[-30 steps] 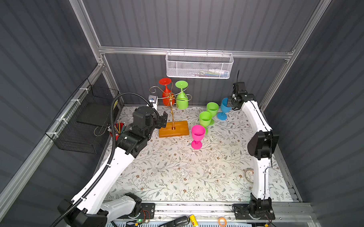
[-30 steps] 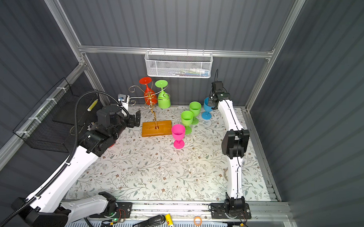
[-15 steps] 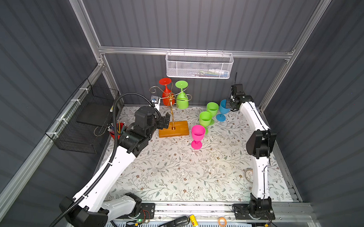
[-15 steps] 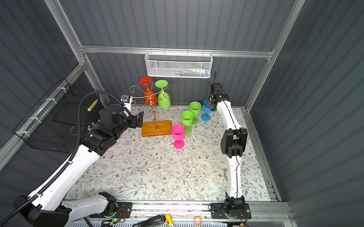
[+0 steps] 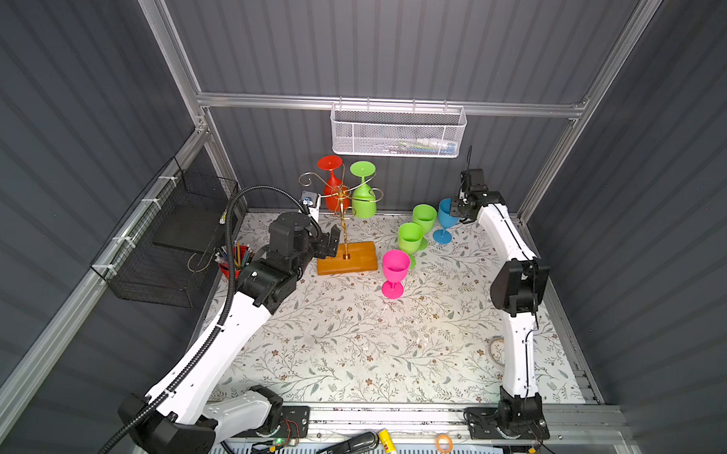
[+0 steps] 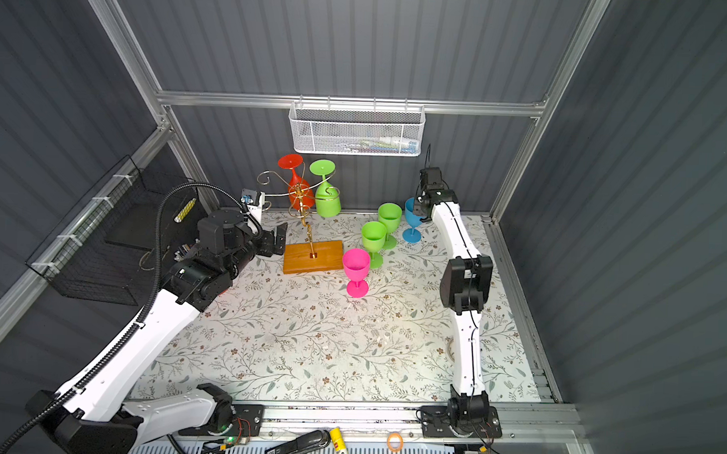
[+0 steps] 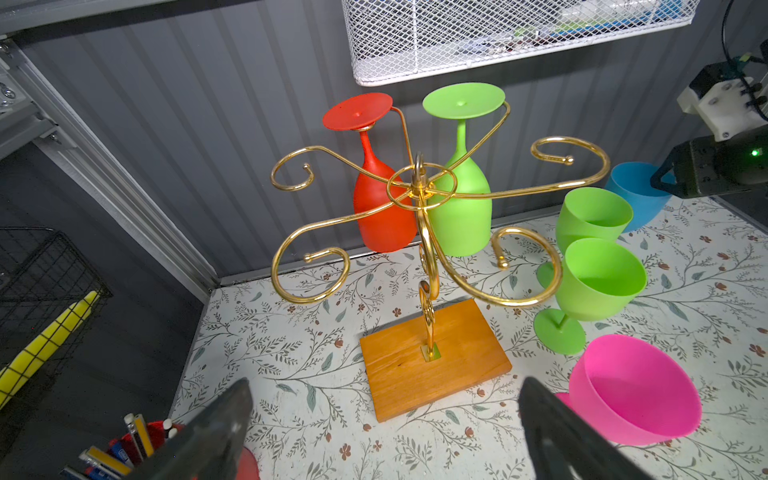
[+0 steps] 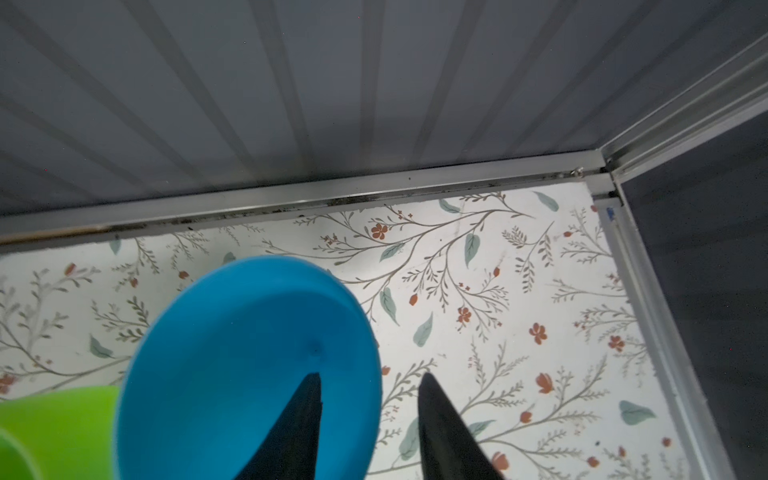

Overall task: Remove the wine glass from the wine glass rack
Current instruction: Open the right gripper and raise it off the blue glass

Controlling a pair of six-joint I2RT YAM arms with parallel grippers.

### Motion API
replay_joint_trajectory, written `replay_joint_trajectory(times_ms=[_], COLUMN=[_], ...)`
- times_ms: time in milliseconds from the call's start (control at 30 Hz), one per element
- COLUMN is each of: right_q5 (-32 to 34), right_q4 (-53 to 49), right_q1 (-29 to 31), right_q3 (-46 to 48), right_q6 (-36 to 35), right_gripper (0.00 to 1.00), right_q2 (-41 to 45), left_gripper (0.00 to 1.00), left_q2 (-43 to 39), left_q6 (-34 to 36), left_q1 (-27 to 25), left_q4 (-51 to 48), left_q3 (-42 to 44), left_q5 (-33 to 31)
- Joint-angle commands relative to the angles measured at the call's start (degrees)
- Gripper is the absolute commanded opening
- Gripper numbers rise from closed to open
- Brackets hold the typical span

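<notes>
The wine glass rack is a gold wire stand on an orange wooden base. Two wine glasses hang upside down from its far arms, a red one and a green one. My left gripper is open beside the base's left end, holding nothing. At the back right, a blue glass stands upright on the table. My right gripper straddles its rim, open, with one finger inside the bowl and one outside.
Two green glasses and a pink glass stand upright right of the rack. A white mesh basket hangs on the back wall. A black wire basket and a pen cup are at the left.
My right gripper's jaws have parted from the blue glass's rim after shifting slightly left. My left gripper has crept a little toward the rack.
</notes>
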State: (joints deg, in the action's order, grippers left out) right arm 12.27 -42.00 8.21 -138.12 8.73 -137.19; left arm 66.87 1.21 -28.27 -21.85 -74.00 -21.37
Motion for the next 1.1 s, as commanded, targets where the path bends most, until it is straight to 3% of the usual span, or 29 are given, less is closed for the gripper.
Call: replay_joint_trajectory(times_ms=[0,300,533,800,1067], right_q5=[0.8,-1.2,0.2,0.4,-4.9], right_q4=[-0.8,-0.8,2.2,11.1,19.4], right_q1=[0.3,0.6,0.8,1.8,8.3], right_q3=[-2.4,-1.6,5.4,22.2,37.7], right_q6=[0.0,1.5,-0.1,-0.6,1.3], right_gripper=[0.50,0.69,0.82,0.94,0.95], right_q2=[0.6,6.1,13.3,28.3,40.8], left_gripper=[1.00,1.00,1.00,1.00,1.00], left_q2=[-0.9,-0.9,-0.3,4.7,12.7], left_q6=[-0.6,-0.4,-2.7,-6.5,-11.1], left_q1=[0.4,0.4,0.5,0.5,1.8], left_q4=[0.1,-0.8,-3.5,-10.7,-19.3], left_q3=[-0.9,-3.0,-5.6,-14.5,-24.2], left_q5=[0.1,-1.4,-3.2,-9.1,-9.8])
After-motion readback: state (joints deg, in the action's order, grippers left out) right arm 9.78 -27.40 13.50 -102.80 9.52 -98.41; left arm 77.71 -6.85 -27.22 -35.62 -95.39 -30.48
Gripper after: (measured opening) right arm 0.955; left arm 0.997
